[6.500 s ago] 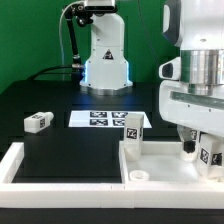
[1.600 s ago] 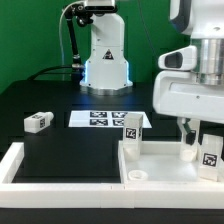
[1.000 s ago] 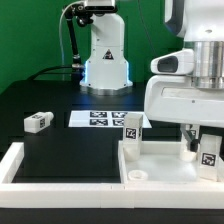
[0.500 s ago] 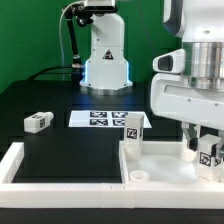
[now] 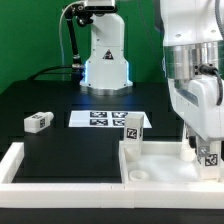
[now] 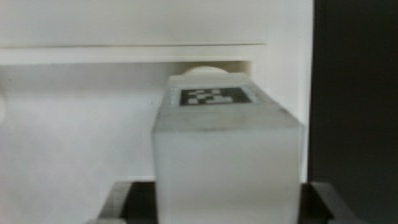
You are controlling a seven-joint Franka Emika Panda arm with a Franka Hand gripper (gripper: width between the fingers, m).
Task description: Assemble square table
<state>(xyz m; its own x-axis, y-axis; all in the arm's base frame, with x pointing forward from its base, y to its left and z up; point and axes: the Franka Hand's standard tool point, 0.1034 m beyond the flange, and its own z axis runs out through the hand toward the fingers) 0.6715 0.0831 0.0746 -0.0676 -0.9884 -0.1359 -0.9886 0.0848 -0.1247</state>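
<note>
Compared with half a second ago, the arm (image 5: 195, 70) is showing a different side, and the claw is sitting slightly higher. Nearest the exterior camera, a white bar (image 5: 60, 185) is edging the black tabletop (image 5: 70, 145). Behind it the panel (image 5: 160, 172) is lying flat at that view's right. The claw (image 5: 203, 148) is gripping the held leg upright over the panel's right part. In the wrist view dark fingers (image 6: 134, 205) are flanking the leg's sides. A second leg (image 5: 133, 127) is standing at the panel's far left corner. A loose leg (image 5: 38, 122) is lying well apart on the exterior view's left. Farther back the marker board (image 5: 100, 119) is lying flat, then a robot base (image 5: 105, 55) is standing.
</note>
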